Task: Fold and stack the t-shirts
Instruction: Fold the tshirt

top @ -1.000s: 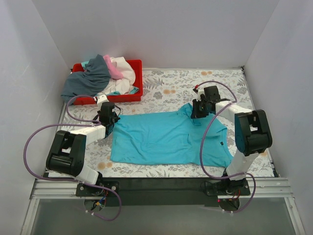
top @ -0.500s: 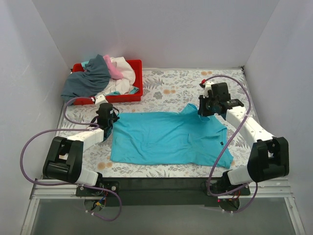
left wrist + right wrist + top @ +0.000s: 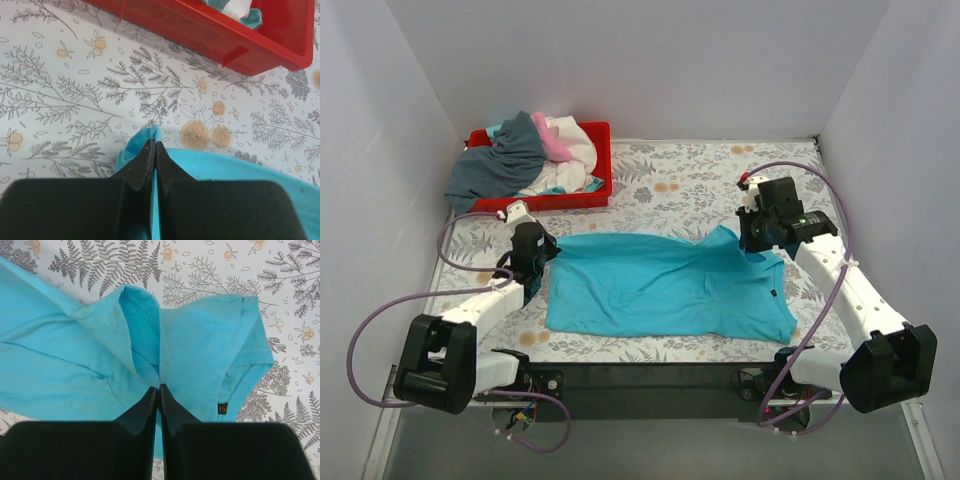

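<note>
Two black pincers grip one bright turquoise short-sleeved cloth t-shirt (image 3: 660,285), which lies spread across the middle of the counter (image 3: 690,180), a surface covered in a grey-and-orange leaf and flower print. The left pincer (image 3: 152,145) is clamped on the far left corner of this shirt, its fingers pressed together with a thin strip of turquoise cloth between them and a small peak of fabric poking out past the tips. The right pincer (image 3: 159,387) is closed on a raised fold of the shirt near its far right end, where the cloth bunches upward into a ridge with a stitched hem showing; a small black label (image 3: 222,409) sits on the fabric just to the right of that grip. Between the two grips the shirt's far edge runs fairly straight, while the body shows soft wrinkles. At the far left of the counter stands a red rectangular plastic tray (image 3: 604,150) heaped with other shirts: a slate grey one (image 3: 505,165) spilling over its left rim, a white one (image 3: 575,150) to the right, and a pink one (image 3: 555,143) between them.
</note>
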`<move>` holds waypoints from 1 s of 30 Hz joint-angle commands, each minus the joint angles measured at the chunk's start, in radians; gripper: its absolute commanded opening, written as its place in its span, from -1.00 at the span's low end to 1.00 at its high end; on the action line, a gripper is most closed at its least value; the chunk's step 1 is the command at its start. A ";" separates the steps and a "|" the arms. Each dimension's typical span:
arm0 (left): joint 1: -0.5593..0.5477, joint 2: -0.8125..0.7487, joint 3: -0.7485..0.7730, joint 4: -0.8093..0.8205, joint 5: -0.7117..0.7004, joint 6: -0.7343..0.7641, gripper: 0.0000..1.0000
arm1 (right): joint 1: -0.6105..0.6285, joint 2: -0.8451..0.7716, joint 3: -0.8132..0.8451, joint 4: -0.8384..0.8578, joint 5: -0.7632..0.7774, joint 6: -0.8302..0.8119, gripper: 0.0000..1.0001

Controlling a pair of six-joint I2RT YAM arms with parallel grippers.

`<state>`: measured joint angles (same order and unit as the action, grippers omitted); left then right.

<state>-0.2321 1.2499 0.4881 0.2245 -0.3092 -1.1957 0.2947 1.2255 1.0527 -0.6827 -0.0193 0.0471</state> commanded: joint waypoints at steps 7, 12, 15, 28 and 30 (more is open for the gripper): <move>-0.018 -0.159 -0.080 -0.105 0.045 -0.082 -1.00 | 0.037 -0.043 0.081 -0.234 0.053 -0.015 -0.97; -0.029 -0.256 -0.103 -0.181 0.013 -0.134 -1.00 | 0.083 -0.049 0.070 -0.284 0.026 -0.009 -0.97; -0.033 -0.320 -0.123 -0.214 0.009 -0.165 -1.00 | 0.098 -0.040 0.085 -0.304 -0.010 -0.010 -0.97; -0.036 -0.448 -0.163 -0.369 0.061 -0.248 -1.00 | 0.188 0.015 0.150 -0.385 -0.024 0.020 -0.97; -0.038 -0.461 -0.166 -0.381 0.065 -0.262 -1.00 | 0.196 0.016 0.159 -0.399 -0.018 0.030 -0.97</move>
<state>-0.2649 0.8234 0.3328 -0.1043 -0.2520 -1.4261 0.4797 1.2469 1.1580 -1.0397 -0.0364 0.0559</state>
